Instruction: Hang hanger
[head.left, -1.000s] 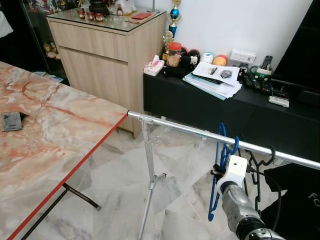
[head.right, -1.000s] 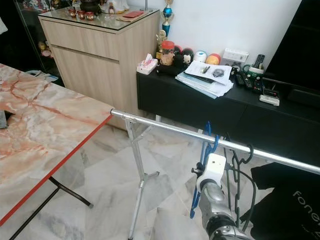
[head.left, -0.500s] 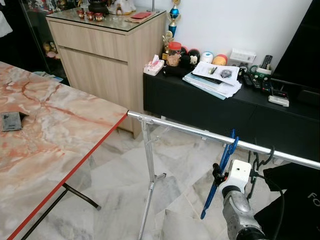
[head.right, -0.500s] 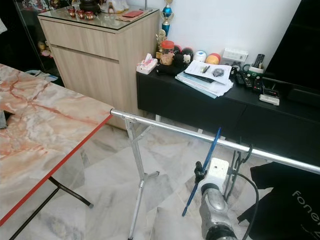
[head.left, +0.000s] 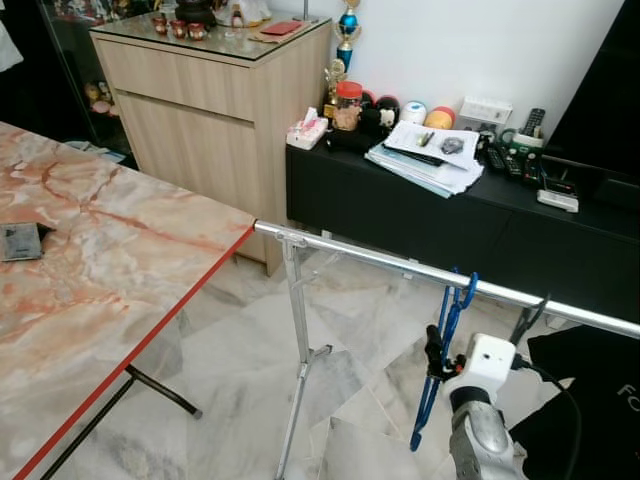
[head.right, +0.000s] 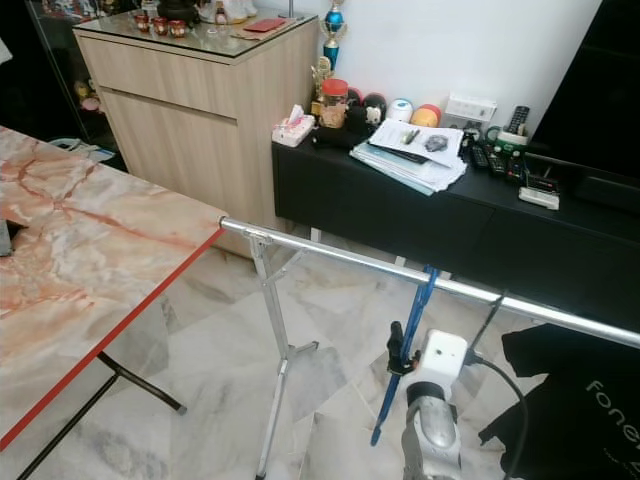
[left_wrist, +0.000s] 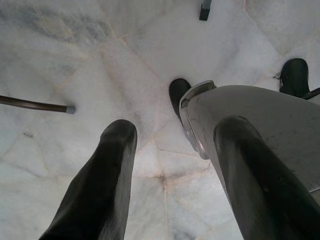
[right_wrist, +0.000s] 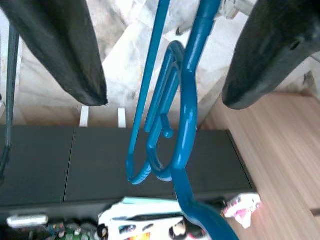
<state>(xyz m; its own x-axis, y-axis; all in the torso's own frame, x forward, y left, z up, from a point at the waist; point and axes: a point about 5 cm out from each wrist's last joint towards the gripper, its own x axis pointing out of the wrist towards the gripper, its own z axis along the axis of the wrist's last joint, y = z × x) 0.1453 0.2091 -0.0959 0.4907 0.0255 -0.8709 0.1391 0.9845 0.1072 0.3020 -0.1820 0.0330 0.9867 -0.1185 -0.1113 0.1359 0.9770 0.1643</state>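
Blue hanger (head.left: 443, 350) hooked on rail (head.left: 400, 268), hanging at 3 o'clock of the stand post. Right gripper (right_wrist: 165, 95): fingers spread either side of it, apart. Left gripper (left_wrist: 170, 185) spread, over floor (left_wrist: 100, 60). Black hanger (head.left: 528, 320) partly hidden behind the right wrist.

Blue hanger (head.left: 446, 345), hooked on rail (head.left: 380, 261)

Blue hanger (head.left: 445, 345) hooked over silver rail (head.left: 400, 268), hanging just left of the right arm's white wrist block (head.left: 488, 358). Black hanger hook (head.left: 530, 318) on rail further right. Marble table (head.left: 90, 270) at left, black console (head.left: 440, 215) behind.
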